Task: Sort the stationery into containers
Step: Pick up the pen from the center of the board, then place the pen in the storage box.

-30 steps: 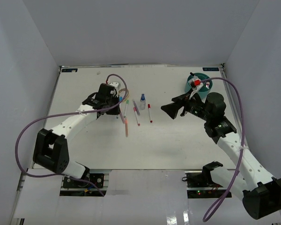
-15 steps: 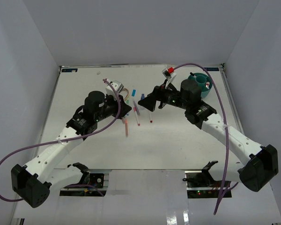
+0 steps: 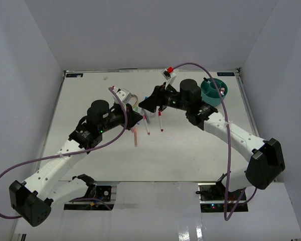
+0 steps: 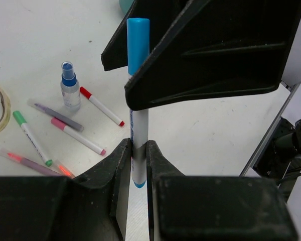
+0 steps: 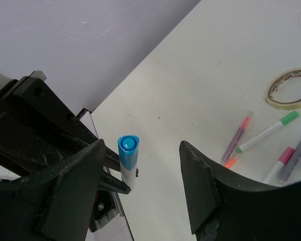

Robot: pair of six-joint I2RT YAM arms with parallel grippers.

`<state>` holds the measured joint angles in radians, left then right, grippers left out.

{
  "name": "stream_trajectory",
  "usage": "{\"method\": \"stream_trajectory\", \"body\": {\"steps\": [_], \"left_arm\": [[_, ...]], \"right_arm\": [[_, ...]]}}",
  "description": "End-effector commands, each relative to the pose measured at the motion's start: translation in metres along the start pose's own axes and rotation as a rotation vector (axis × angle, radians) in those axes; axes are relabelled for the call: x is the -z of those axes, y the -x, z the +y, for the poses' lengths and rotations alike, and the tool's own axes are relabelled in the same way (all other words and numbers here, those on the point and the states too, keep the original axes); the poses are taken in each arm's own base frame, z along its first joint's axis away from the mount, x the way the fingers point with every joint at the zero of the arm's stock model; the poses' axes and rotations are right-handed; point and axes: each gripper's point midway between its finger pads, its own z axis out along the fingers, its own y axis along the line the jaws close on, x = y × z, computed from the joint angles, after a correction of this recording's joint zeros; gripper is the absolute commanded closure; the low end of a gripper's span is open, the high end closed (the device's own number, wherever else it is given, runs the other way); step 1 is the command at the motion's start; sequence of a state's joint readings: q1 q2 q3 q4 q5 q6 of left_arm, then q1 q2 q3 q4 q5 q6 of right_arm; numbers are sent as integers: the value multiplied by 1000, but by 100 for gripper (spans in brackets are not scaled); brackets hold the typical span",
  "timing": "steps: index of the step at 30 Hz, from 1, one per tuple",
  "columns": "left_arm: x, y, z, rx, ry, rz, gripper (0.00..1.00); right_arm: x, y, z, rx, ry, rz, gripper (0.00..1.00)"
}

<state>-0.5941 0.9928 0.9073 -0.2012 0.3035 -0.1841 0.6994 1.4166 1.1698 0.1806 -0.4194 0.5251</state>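
Above the table [image 3: 90,150], the two pincers meet over the loose stationery, and the teal organiser [image 3: 214,90] stands well apart behind the right pincer [image 5: 143,146]. That pincer stands fairly wide, one jaw on either side of the cap end of a blue-capped pen [image 4: 139,128]. The pen sits nearer one jaw than the other, and I cannot tell whether that jaw touches it. The left pincer [image 4: 136,150] is clamped narrow on the pen's lower barrel and holds it upright, cap on top. The pen looks light, stiff and smooth, so it would probably pivot or slip if pinched at its very tip. The safer hold for the right pincer is square across the cap or the barrel just under it, clear above the left pincer's grip. On the table beyond the left pincer lie a tan loop [image 4: 0,113], a small bottle [image 4: 69,90], a red-capped pen [image 4: 101,106], a pink-capped pen [image 4: 78,136] and a green-capped pen [image 4: 32,138].
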Motion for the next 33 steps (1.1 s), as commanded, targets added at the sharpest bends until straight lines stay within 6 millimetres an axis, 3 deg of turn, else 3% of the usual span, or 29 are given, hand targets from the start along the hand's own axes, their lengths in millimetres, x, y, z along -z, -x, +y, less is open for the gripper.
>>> {"method": "stream_trajectory", "body": {"steps": [1, 9, 10, 14, 18, 19, 21, 22, 26, 27, 29, 30, 32, 33], "left_arm": [[3, 7, -8, -23, -34, -33, 78], [0, 3, -1, -18, -4, -24, 77], [0, 3, -1, -18, -2, -24, 75], [-2, 2, 2, -8, 15, -20, 64], [-4, -3, 10, 3, 55, -1, 40], [-5, -8, 16, 13, 86, 17, 26], [-7, -11, 24, 32, 131, 29, 12], [-8, -13, 29, 53, 162, 40, 3], [-3, -28, 69, 92, 393, 105, 2], [-2, -30, 76, 97, 428, 119, 2], [1, -40, 94, 126, 508, 157, 2], [5, -42, 106, 143, 549, 164, 2], [7, -58, 121, 181, 581, 212, 2], [11, -62, 132, 215, 596, 220, 2]], "right_arm": [[-5, 28, 23, 36, 68, -62, 35], [-7, 17, 22, 22, 77, -32, 72], [-7, 17, 22, 26, 74, -34, 79], [-4, 13, 18, 30, 58, -30, 90], [-1, 16, 11, 48, 24, -41, 92], [0, 19, 8, 64, 7, -51, 92], [6, 25, 0, 75, -35, -62, 92], [11, 33, -15, 82, -87, -88, 92], [41, 73, -64, 155, -290, -185, 92], [56, 87, -87, 189, -372, -214, 92], [76, 113, -116, 237, -507, -275, 92], [96, 134, -138, 284, -622, -324, 92], [111, 151, -167, 330, -747, -348, 92], [130, 163, -187, 379, -860, -360, 92]]}}
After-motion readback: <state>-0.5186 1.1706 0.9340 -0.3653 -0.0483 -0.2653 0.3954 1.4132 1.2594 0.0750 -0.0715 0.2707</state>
